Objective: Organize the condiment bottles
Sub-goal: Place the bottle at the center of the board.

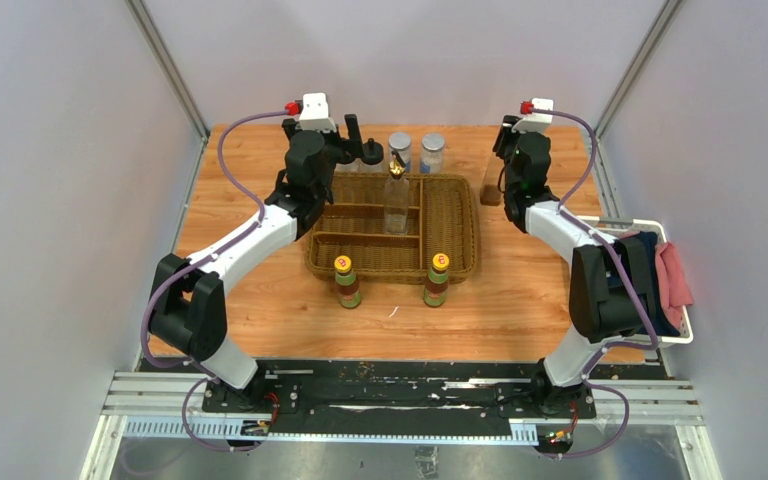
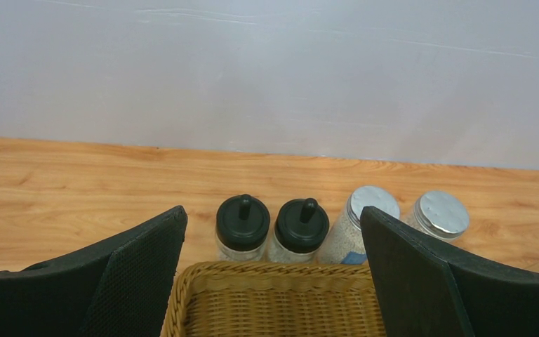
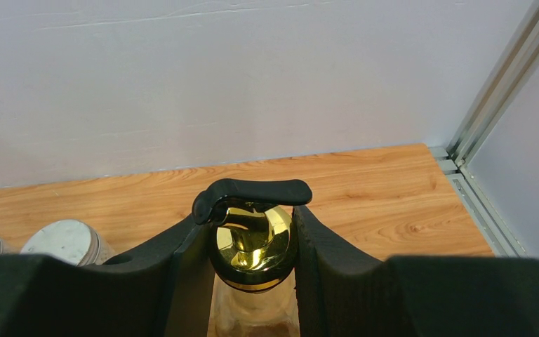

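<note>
Nearest the arm bases, two yellow-capped bottles with green-red labels are stood upright on the wooden table. They're just in front of the wicker basket, one toward its left corner and one toward its right. Off to the right, a white bin is parked at the table edge with a pink cloth stuffed in it, partly hidden by the right arm.

Inside the basket, a tall gold-topped bottle is stood upright near the long divider. Which compartment exactly can't be made out from above.

Over the basket's far left edge, the left gripper is held with its fingers spread wide and nothing between them. Through that gap, two black-capped bottles are seen side by side just behind the basket rim. Two grey-lidded jars are lined up to their right. All four are on the table, outside the basket.

Beyond the basket's far right corner, the right gripper is clamped on the neck of a second gold-topped bottle. The pads are pressed against both sides of it, just below the black pour lever. That bottle is held upright beside the basket, not in it, and whether its base is on the table can't be told.
</note>
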`<state>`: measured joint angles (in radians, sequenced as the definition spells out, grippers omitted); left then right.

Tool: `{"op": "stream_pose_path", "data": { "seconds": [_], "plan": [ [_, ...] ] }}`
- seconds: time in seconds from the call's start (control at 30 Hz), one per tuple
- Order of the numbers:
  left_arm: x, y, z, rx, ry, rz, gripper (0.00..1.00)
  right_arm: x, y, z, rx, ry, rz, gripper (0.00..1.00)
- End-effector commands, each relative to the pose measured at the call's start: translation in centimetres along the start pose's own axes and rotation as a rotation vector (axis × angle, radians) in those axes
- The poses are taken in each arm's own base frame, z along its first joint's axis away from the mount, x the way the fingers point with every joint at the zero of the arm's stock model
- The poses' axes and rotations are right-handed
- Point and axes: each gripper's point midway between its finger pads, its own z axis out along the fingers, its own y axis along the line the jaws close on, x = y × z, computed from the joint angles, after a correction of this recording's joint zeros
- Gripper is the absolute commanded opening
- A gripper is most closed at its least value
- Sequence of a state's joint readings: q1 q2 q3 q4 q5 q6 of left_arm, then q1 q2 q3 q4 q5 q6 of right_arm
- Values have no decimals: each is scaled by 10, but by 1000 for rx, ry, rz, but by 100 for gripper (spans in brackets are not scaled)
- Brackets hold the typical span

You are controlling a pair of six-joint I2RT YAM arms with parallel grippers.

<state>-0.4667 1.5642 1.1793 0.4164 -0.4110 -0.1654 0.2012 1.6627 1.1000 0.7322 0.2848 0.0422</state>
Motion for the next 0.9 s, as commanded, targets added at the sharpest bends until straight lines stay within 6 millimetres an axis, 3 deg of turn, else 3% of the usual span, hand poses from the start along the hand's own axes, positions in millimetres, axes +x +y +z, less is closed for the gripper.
{"op": "stream_pose_path", "data": {
  "seconds": [0.0,0.37,0.7,0.87],
  "plan": [
    [3,2,2,-9,3,-2,100,-48,-10,-4,24,-133,51,2],
    [4,1,2,-8,3,-15,100,-41,-8,-4,11,-105,42,53],
    [4,0,2,-9,3,-18,100,-46,-6,-4,-1,-107,33,63],
    [1,0,2,-9,-3,-19,100,-64,-5,-4,-6,-140,13,64]
  ]
}}
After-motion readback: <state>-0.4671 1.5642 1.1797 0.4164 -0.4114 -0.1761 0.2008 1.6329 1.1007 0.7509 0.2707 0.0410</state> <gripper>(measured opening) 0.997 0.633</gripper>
